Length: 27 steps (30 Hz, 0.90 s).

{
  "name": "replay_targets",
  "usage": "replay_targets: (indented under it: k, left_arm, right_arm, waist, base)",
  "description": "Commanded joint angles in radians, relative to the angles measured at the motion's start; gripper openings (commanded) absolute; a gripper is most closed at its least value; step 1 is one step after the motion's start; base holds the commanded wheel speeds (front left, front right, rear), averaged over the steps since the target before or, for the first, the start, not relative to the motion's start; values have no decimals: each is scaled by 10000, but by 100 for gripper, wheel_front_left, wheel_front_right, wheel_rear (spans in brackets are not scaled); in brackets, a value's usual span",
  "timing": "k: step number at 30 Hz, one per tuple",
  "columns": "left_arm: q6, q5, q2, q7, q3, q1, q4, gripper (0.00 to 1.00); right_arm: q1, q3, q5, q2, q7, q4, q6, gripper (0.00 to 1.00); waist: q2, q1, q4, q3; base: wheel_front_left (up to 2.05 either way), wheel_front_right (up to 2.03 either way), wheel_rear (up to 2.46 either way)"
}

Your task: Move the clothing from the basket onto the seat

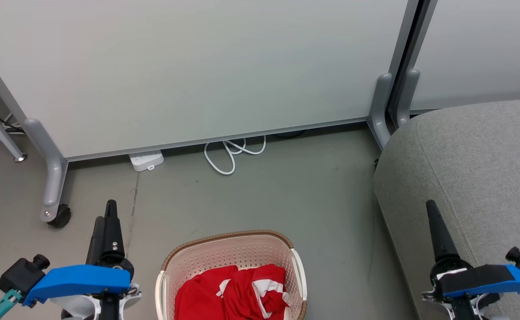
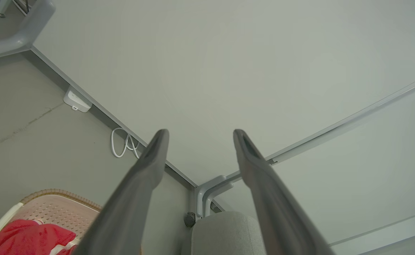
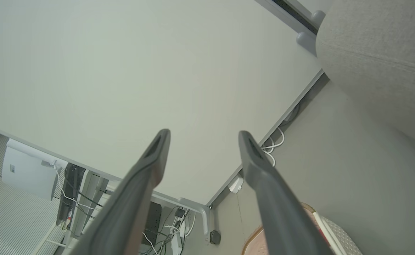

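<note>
- Red clothing (image 1: 237,291) heaped in the cream basket (image 1: 231,251), near side cut off at the bottom edge. Grey seat (image 1: 477,178) to the right. Left gripper (image 1: 106,212) and right gripper (image 1: 433,213) raised, clear of both.
- Step: first pick not yet begun. Next calls for a downward reach and a pinch on fabric.
- Left wrist: jaws spread wide, empty. Basket corner cut off at lower left.
- Right wrist: jaws spread, empty. Basket rim barely visible.

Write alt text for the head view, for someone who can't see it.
A cream basket of red clothing sits on the floor at bottom centre, between the open left gripper and right gripper. The grey seat lies to the right, and a pale partition stands behind.
</note>
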Motion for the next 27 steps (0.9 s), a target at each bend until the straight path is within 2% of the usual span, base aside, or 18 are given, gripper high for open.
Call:
replay_targets:
  k: [1, 9, 27]
  left_arm:
    - [40, 424, 88, -110, -95, -281, -204, 100]
    - [190, 2076, 96, -385, -462, -270, -249, 100]
    - [128, 4576, 115, -963, -858, -259, 60, 100]
  right_arm:
    - [-286, 78, -391, -58, -105, -189, 12, 100]
    - [-265, 349, -1956, -63, -386, -77, 14, 100]
    - [-280, 698, -4329, -75, -963, 361, 18, 100]
  waist:
    - [0, 0, 2, 1]
    - [0, 0, 16, 6]
    - [0, 0, 57, -16]
  base:
    - [0, 0, 0]
    - [0, 0, 0]
    - [0, 0, 0]
